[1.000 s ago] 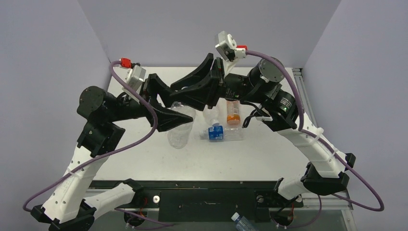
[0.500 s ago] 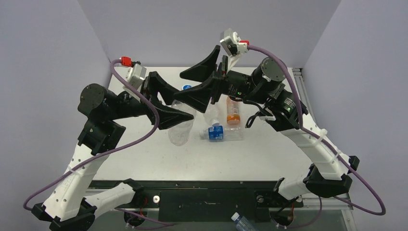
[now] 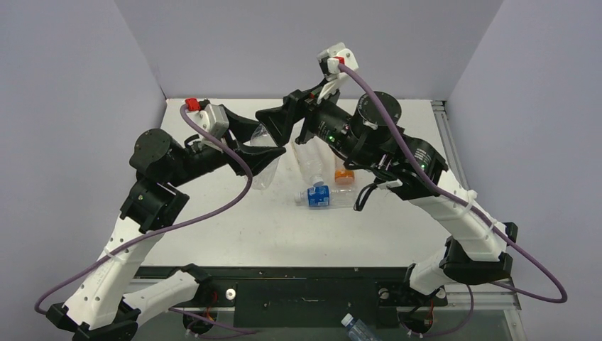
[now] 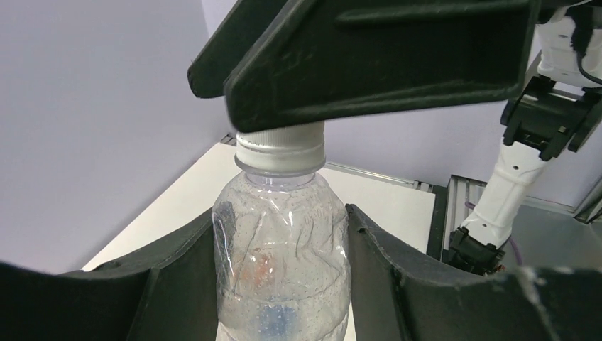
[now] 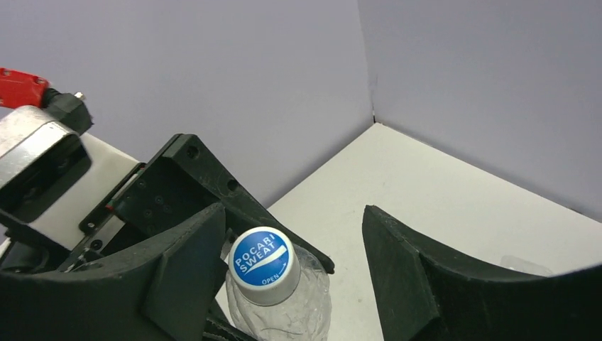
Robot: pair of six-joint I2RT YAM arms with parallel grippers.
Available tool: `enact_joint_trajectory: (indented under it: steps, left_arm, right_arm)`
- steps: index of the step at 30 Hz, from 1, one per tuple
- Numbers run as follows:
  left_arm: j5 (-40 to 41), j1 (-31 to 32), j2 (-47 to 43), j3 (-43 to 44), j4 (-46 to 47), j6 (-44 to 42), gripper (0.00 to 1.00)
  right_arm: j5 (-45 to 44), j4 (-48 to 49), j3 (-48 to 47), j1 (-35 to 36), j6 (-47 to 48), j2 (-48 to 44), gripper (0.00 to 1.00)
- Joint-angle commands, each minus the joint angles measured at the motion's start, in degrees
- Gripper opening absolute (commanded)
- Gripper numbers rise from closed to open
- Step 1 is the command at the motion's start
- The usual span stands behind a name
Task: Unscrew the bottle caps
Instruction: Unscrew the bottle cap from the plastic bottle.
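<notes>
Left fingers (image 4: pixel 397 284) clenched on clear bottle (image 4: pixel 280 234), held over counter (image 3: pixel 234 227). Right fingers (image 5: pixel 426 284) released, straddling cap (image 5: pixel 261 264) seated on bottle neck. Cap small, ridged, stiff: pinch ribbed sides. Bottle thin, light, likely crushes under squeeze.

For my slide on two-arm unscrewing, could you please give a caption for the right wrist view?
Open right gripper with the blue-topped cap of a clear bottle between its fingers.

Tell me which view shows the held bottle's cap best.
Right wrist: the cap shows whole, printed top and ridged side, within the open right gripper. Left wrist shows only its ridged side. Top external does not show it.
</notes>
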State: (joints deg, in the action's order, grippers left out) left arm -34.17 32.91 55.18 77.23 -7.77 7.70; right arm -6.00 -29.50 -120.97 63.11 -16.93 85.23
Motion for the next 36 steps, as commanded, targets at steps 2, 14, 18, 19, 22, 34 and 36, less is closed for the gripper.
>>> enact_joint_trajectory:
  steps: [2,14,18,19,22,34,36]
  left_arm:
    - [3.8,0.23,-0.95,-0.12,0.31,-2.77,0.0]
    - [4.35,0.23,-0.57,-0.54,0.94,-0.42,0.0]
    - [4.21,0.22,-0.85,-0.96,0.85,-0.23,0.0]
    - [4.31,0.22,-0.86,-1.04,0.83,-0.17,0.0]
    - [4.43,0.23,-0.94,-1.06,1.04,0.25,0.0]
    - [-0.65,0.23,-0.91,-1.42,2.62,5.61,0.0]
    - [-4.56,0.21,-0.54,-0.4,3.71,9.3,0.0]
  right_arm:
    - [-3.29,-0.75,-2.77,1.04,-0.01,2.37,0.63]
    - [-2.56,0.88,-3.89,2.19,-0.08,4.35,0.41]
    - [-2.86,1.51,-3.21,2.19,0.24,3.93,0.36]
    - [-2.79,1.63,-3.17,2.19,0.28,3.86,0.33]
    - [-2.53,1.57,-2.97,2.19,0.24,3.96,0.25]
    - [10.41,2.7,-3.22,0.14,3.33,2.3,0.0]
    - [22.43,7.62,0.49,-2.43,2.04,0.15,0.0]
